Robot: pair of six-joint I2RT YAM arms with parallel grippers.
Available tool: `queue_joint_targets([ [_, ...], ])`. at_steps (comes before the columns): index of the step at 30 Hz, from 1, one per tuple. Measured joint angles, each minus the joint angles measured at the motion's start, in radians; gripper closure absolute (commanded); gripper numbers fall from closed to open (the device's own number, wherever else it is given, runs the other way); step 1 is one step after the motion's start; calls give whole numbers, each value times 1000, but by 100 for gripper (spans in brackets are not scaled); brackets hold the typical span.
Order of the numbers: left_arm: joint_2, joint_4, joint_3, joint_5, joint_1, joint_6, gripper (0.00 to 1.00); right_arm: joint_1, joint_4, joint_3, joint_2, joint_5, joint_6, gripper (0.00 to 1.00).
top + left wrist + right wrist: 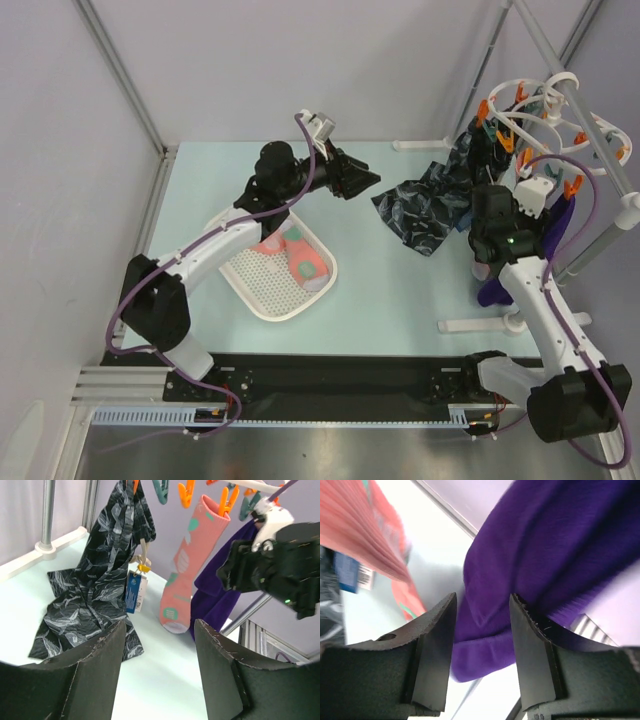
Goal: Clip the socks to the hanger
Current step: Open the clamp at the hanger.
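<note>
Holds the left hand (365, 182) open and empty, fingers spread wide, raised over the bench (390, 290) just past the far corner of the white tray (258, 278). Finds the salmon socks (300, 257) lying in that tray, below and behind this hand, untouched by it. Shows, through the left wrist camera, a hanging sock (186, 570) of the same salmon colour clipped by an orange peg (226, 500) on the white ring hanger (560, 82), well ahead of the parted fingers, between the dark navy patterned cloth (105, 570) and the purple garment (215, 600). Holds the right hand (482, 605) open as well, gripping nothing, close up against the purple garment under the hanger, with the hanging sock just beside it.
</note>
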Motion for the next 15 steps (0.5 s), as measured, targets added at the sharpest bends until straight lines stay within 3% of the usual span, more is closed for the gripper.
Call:
queue_joint_targets([
  [5,0,11,-17,15,0,-6,38,0,18,-2,-76,-82,-9,47],
  [15,-1,58,-25,53,0,-15,38,42,80,24,-199,-465,-45,48],
])
